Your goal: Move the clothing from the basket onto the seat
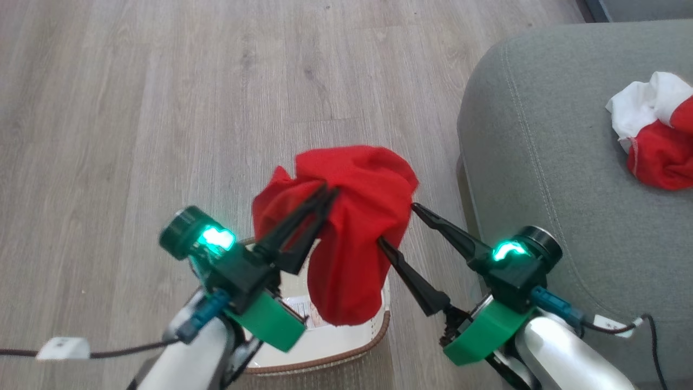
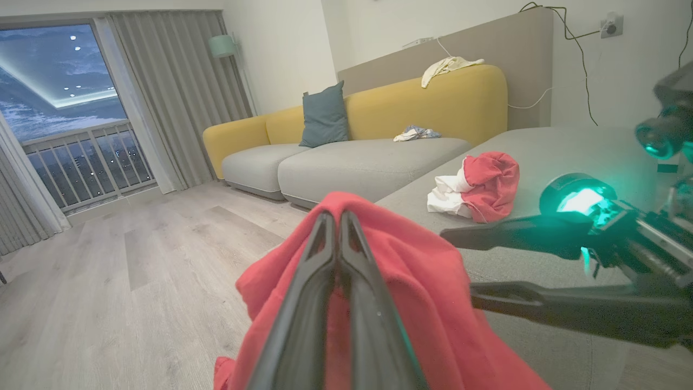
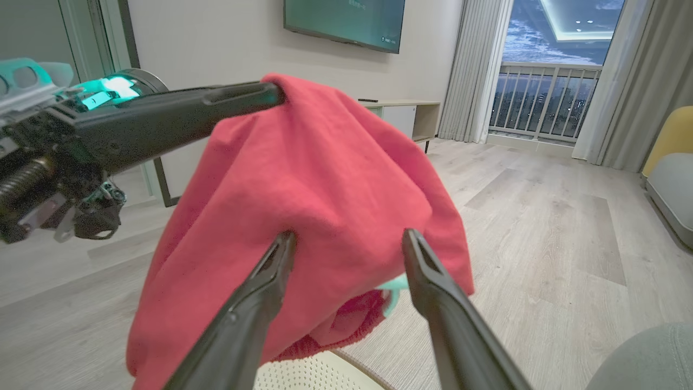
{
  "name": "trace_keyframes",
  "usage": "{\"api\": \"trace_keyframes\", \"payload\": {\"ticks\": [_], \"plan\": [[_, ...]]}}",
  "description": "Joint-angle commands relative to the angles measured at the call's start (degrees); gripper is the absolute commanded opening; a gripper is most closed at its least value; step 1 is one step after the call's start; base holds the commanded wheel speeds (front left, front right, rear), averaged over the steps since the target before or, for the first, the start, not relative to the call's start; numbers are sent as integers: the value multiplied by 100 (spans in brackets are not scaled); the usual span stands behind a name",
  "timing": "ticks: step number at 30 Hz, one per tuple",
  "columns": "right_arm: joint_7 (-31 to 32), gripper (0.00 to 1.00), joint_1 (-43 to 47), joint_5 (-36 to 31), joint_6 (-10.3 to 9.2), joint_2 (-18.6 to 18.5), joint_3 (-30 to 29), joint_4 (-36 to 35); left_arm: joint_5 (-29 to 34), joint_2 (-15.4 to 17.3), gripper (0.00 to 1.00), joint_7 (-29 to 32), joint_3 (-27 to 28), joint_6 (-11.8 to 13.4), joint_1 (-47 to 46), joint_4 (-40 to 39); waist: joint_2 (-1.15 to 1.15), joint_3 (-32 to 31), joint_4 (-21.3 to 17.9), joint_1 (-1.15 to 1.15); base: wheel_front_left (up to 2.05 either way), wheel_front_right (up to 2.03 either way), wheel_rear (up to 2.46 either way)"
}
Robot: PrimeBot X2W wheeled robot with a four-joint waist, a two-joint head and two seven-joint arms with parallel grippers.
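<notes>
1. Red fabric is clamped between the closed fingers of the left gripper (image 1: 328, 194), just above the centre of the head view. The two dark fingers meet at their tips with the cloth caught there.
2. The held garment (image 1: 352, 254), one piece of the clothing, bunches over those tips. It hangs down in a long fold towards the lower centre of the frame.
3. The right gripper (image 1: 398, 223), right of centre, has its fingers spread wide and grasps nothing. One fingertip lies against the cloth's right side and the other sits just beside its upper right edge. In the right wrist view both tips rest at the face of the cloth, which spans the gap between them.
4. The held garment is plain bright red, soft and creased, with rounded folds at the top and a narrower drooping end.
5. The basket (image 1: 330, 346) sits at the bottom centre, directly under the hanging cloth. It has cream perforated walls and a brown woven-look rim. Whether the cloth's lower end touches it cannot be told.
6. The seat (image 1: 541, 162) takes up the right side of the head view, grey-green with a pale stitched seam. A second garment (image 1: 655, 146), crumpled red and white, lies on it at the right edge, well apart from both grippers.
7. Pale grey wooden floor (image 1: 135, 108) covers the upper left.
</notes>
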Motion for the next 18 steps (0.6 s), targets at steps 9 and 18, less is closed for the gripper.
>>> {"api": "trace_keyframes", "payload": {"ticks": [9,18], "plan": [[-37,100,-457,-103,-1,-108,354,129,104,241,0,-71,-507,-5,-500,-223,0,-87,42,0,0,0,0],[-37,100,-710,-201,-1,-79,856,492,117,332,0,-71,-1038,-5,-576,-84,0,-160,44,0,0,0,0]]}}
